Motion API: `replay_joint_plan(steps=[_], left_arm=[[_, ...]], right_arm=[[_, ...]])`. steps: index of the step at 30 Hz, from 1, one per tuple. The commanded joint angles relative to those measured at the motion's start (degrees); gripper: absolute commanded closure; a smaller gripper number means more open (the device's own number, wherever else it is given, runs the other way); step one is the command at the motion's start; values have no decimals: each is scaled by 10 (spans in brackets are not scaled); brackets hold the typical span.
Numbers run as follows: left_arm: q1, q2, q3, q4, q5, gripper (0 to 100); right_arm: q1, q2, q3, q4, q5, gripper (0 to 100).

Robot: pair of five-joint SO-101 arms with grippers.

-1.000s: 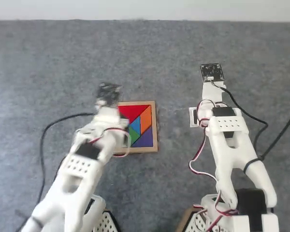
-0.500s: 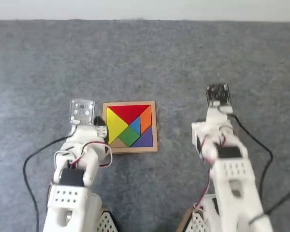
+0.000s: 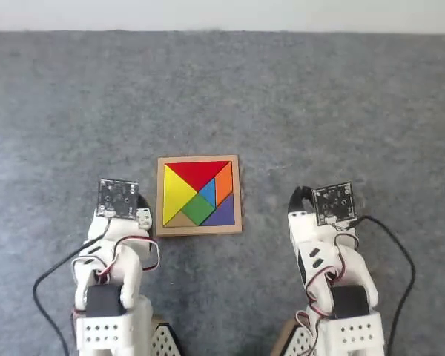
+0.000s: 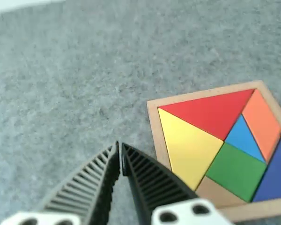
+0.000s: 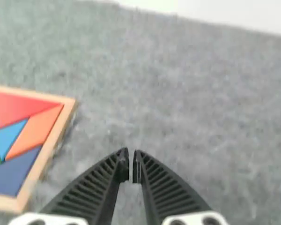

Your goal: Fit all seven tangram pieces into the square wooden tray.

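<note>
The square wooden tray (image 3: 199, 158) lies mid-table. It holds a red triangle (image 3: 196, 173), a yellow triangle (image 3: 175, 195), a blue triangle (image 3: 208, 193), an orange piece (image 3: 223, 185), a green square (image 3: 198, 210) and a purple triangle (image 3: 222, 213). A tan triangle (image 4: 215, 190) fills the near corner beside the yellow one; I cannot tell whether it is a piece or bare wood. My left gripper (image 4: 120, 152) is shut and empty over the carpet, just left of the tray (image 4: 152, 122). My right gripper (image 5: 130, 161) is shut and empty, right of the tray (image 5: 68, 115).
Grey carpet (image 3: 319, 96) covers the whole table around the tray. The left arm (image 3: 117, 222) and the right arm (image 3: 322, 245) stand folded back near the front edge, one on each side of the tray. Cables trail beside both bases.
Both arms have drawn back toward the front edge. The left arm came off the tray and now sits to its left, so the whole tray shows. The right gripper dropped back from the far side.
</note>
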Motion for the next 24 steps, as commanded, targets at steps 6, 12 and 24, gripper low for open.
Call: replay_joint_plan(steps=[6,12,24], left_arm=[[-1,-5,-4,33,-63,985],[-1,-4,-4,33,-63,985],[-1,-3,-4,33,-63,987]], right_arm=[[0,-2,10,151,7,972],[-3,-2,9,291,7,974],[-2,-15,10,295,7,974]])
